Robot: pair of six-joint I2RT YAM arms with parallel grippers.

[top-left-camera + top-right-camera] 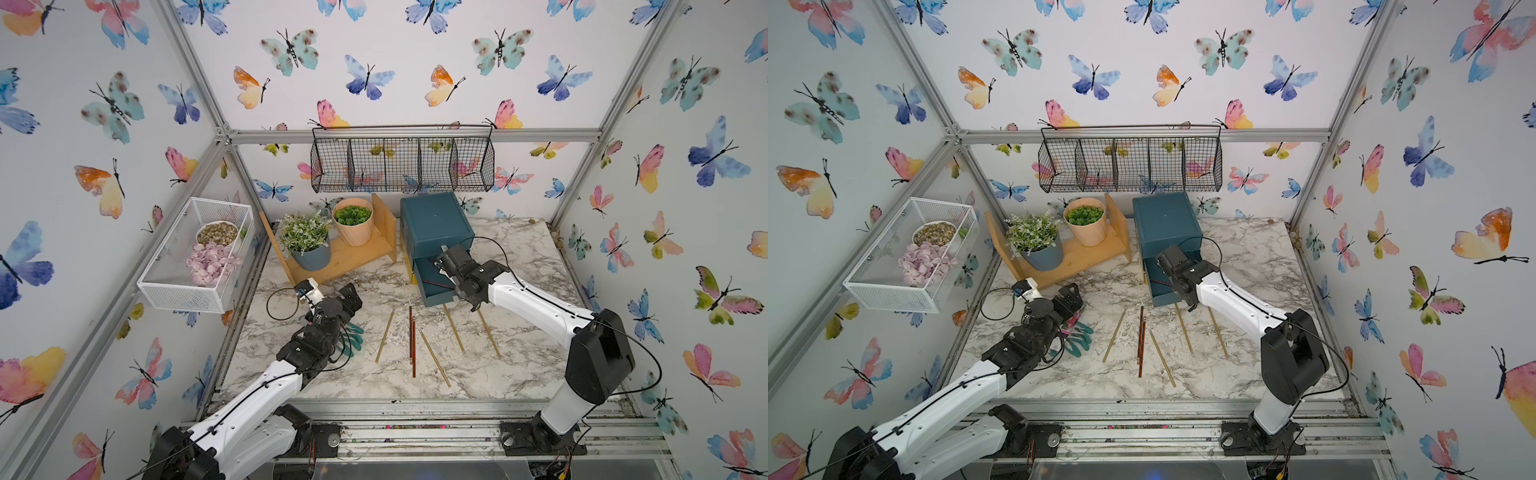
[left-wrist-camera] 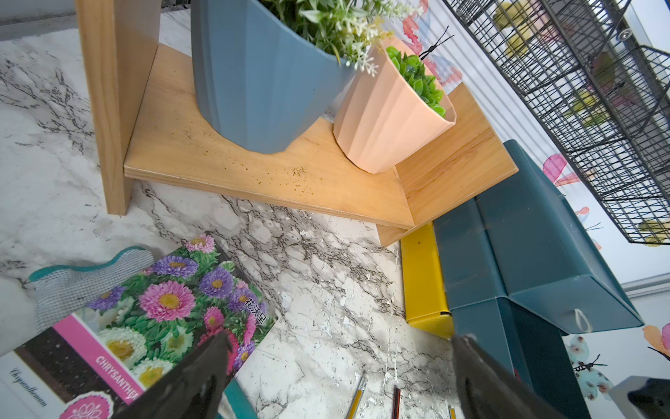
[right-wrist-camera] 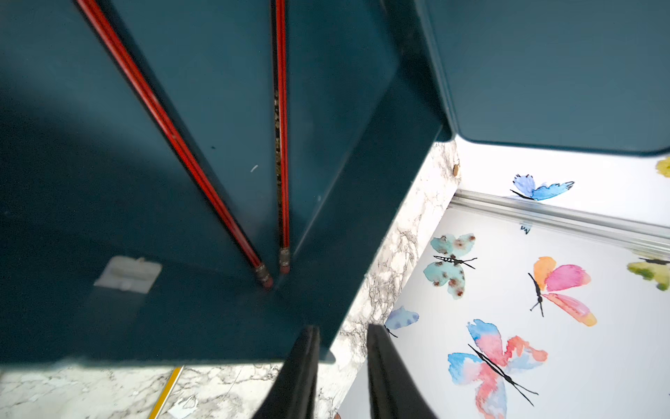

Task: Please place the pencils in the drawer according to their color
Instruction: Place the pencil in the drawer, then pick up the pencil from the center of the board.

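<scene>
The dark-teal chest (image 1: pixel 434 224) stands at the back of the marble table, its middle drawer (image 1: pixel 432 286) pulled out and the yellow lowest drawer (image 2: pixel 422 275) closed. Two reddish-brown pencils (image 3: pixel 174 138) lie inside the open drawer. My right gripper (image 3: pixel 342 328) hovers over that drawer's corner, open, with nothing between its fingers. On the table in front lie a pair of reddish-brown pencils (image 1: pixel 412 340) and several gold-tan pencils (image 1: pixel 434 358), two of them partly under the drawer. My left gripper (image 2: pixel 342 337) is wide open and empty, left of the pencils.
A wooden shelf (image 1: pixel 345 257) carries a blue pot (image 1: pixel 311 255) and a peach pot (image 1: pixel 355 226), left of the chest. A seed packet (image 2: pixel 145 319) and teal gloves (image 1: pixel 353 336) lie by my left arm. A black wire basket (image 1: pixel 403 162) and a white mesh basket (image 1: pixel 195 257) hang on the walls.
</scene>
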